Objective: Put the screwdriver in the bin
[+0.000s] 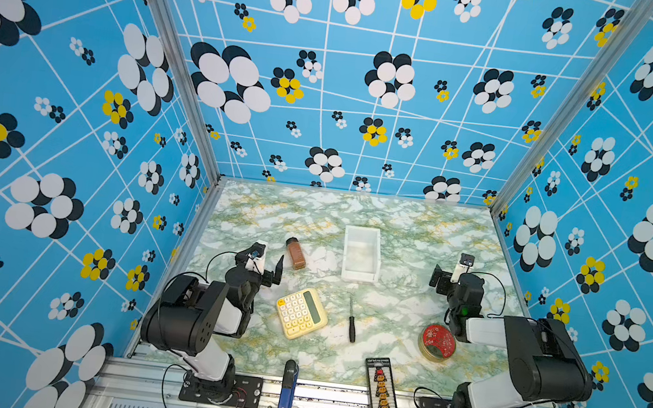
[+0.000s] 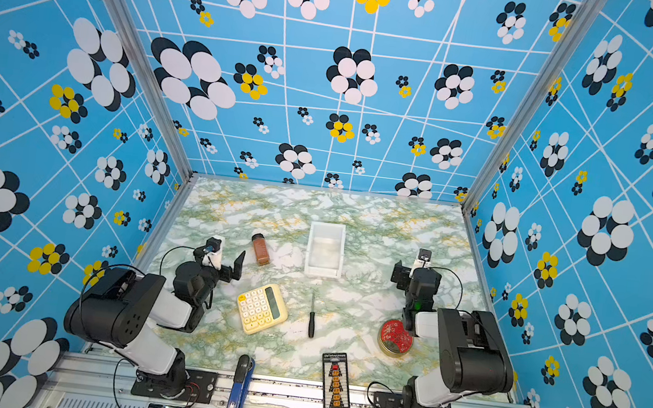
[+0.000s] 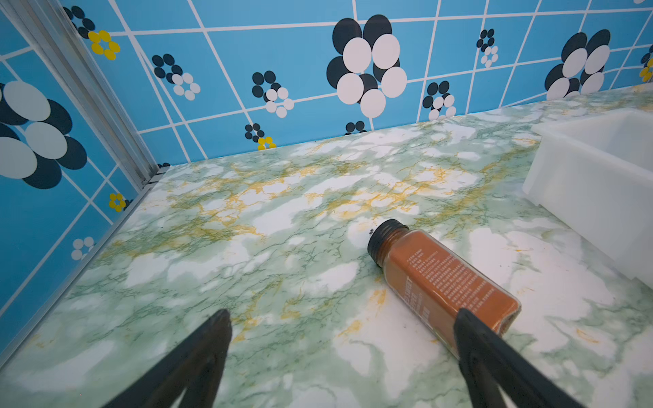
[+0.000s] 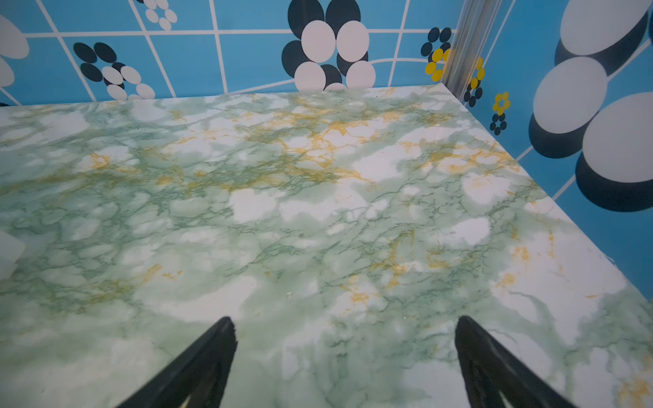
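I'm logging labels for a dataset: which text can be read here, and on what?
Nothing reads clearly.
Brown square black-capped bottle: white print, too blurred.
Yellow calculator: key marks too small.
Black narrow board with orange connectors: header too small.
Blue-and-black tool: white tag, blurred.

Marbled table [image 1: 274,207], screwdriver [image 1: 351,321], bin [image 1: 359,276] (white), calculator [image 1: 301,313], bottle [image 1: 295,253], tin [image 1: 438,342]

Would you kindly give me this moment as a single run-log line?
stage: not started | screwdriver: on table, untouched | bin: empty | left gripper: open | right gripper: open
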